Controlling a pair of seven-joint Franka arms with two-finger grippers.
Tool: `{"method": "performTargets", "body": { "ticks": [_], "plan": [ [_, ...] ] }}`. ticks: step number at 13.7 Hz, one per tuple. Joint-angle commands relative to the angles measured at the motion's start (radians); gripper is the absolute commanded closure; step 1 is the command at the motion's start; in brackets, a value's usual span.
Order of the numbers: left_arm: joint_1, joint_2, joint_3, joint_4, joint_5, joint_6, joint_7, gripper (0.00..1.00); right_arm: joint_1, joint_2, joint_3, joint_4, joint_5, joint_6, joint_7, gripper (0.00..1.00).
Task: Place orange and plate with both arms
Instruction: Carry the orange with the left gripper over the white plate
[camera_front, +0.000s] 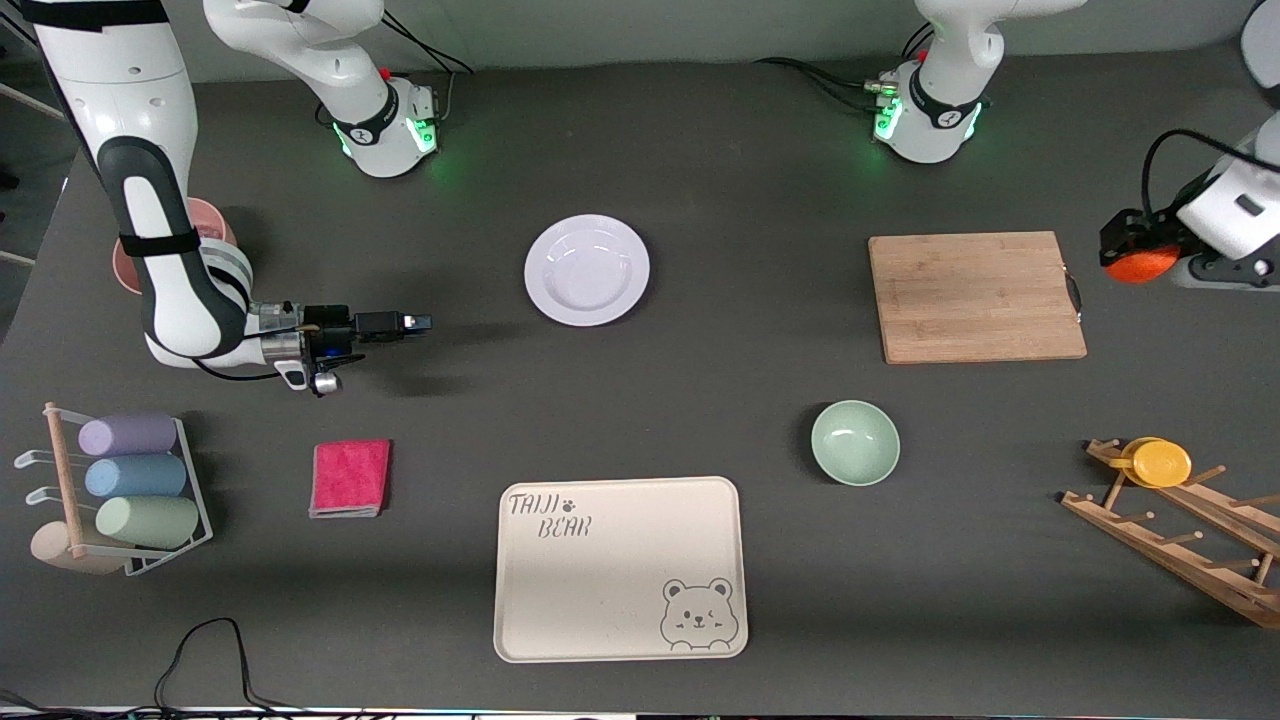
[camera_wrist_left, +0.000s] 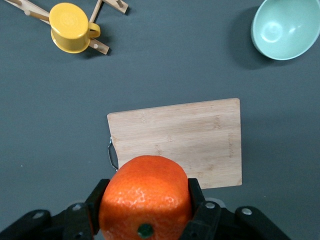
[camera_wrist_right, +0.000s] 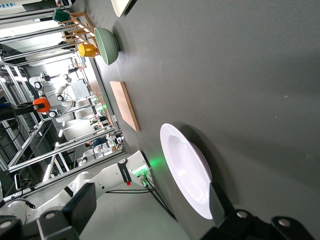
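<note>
Left gripper (camera_wrist_left: 145, 220) is up in the air by the cutting board (camera_front: 975, 296), fingers clamped on the orange (camera_front: 1140, 264). Right gripper (camera_front: 415, 322), fingers spread and empty, sits at 9 o'clock of the plate (camera_front: 587, 270) on the table (camera_front: 700, 400). Likely next: grasp the plate rim.

The front view looks down from high across the table (camera_front: 700, 150), facing both robot bases, and takes in the whole surface. The left wrist view looks straight down from well above the cutting board (camera_wrist_left: 175, 140), also seen in the front view (camera_front: 975, 297). The right wrist view looks low and sideways along the table, close to the plate (camera_wrist_right: 187, 170), which the front view shows too (camera_front: 587, 270)
</note>
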Motion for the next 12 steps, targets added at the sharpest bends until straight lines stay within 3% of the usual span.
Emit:
{"method": "performTargets", "body": {
  "ticks": [1,3,6,10,12],
  "plan": [
    [-0.08,0.004,-0.025,0.023,-0.041,-0.033,-0.144,0.43,-0.01,0.007,-0.003,-0.007,0.027,-0.002,-0.027,0.0],
    [-0.107,0.004,-0.13,0.025,-0.049,-0.028,-0.312,0.43,-0.01,0.006,-0.003,-0.013,0.027,-0.005,-0.027,0.0],
    [-0.108,0.043,-0.351,0.064,-0.084,-0.008,-0.59,0.43,-0.013,0.022,-0.003,-0.026,0.027,-0.007,-0.079,0.0],
    [-0.125,0.227,-0.641,0.257,-0.063,-0.002,-0.97,0.43,-0.013,0.025,-0.003,-0.023,0.039,-0.007,-0.076,0.0],
    [-0.215,0.368,-0.7,0.394,0.024,-0.001,-1.187,0.43,-0.01,0.025,-0.003,-0.02,0.04,-0.007,-0.065,0.0]
  ]
}}
